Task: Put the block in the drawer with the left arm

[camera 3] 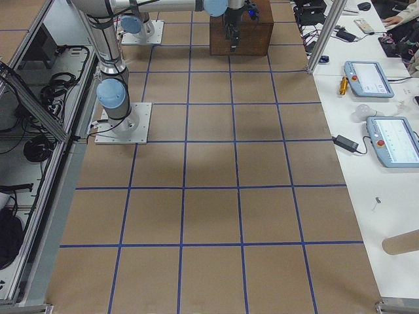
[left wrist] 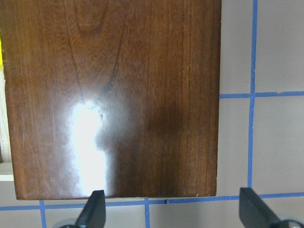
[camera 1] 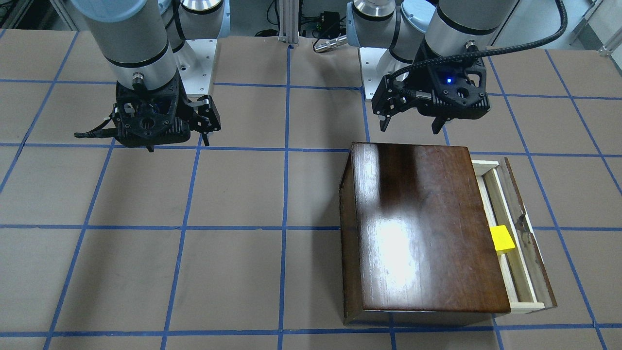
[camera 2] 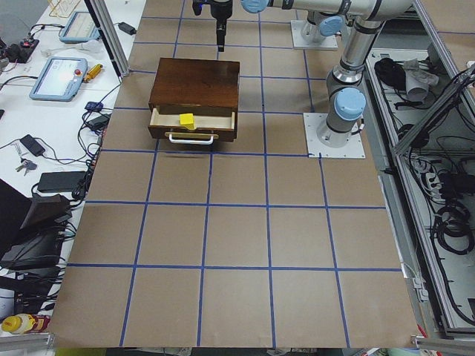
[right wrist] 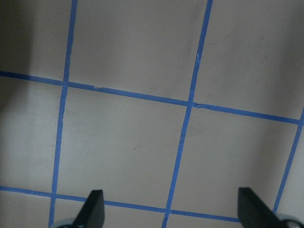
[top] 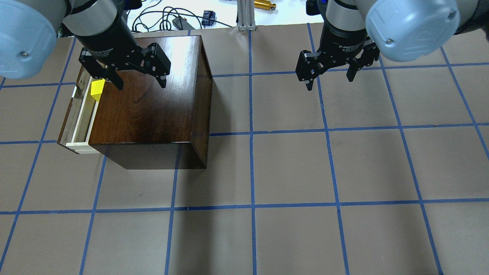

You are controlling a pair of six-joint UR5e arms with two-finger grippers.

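The yellow block [camera 1: 502, 239] lies in the open drawer [camera 1: 516, 274] of the dark-brown cabinet [camera 1: 423, 228]. It also shows in the overhead view [top: 97, 88] and the exterior left view [camera 2: 187, 119]. My left gripper [top: 141, 84] is open and empty. It hangs above the cabinet top [top: 149, 107], beside the block and apart from it; in the front view it [camera 1: 410, 127] shows its blue light. The left wrist view shows the cabinet top [left wrist: 114, 95] between the open fingertips [left wrist: 95, 211]. My right gripper [top: 329, 82] is open and empty over the bare table.
The table is brown paper with a blue tape grid [top: 252, 133]. The drawer has a metal pull [camera 2: 191, 138] on its front. Cables and small devices [top: 179, 19] lie beyond the far table edge. The arm bases [camera 1: 199, 63] stand at the robot's side.
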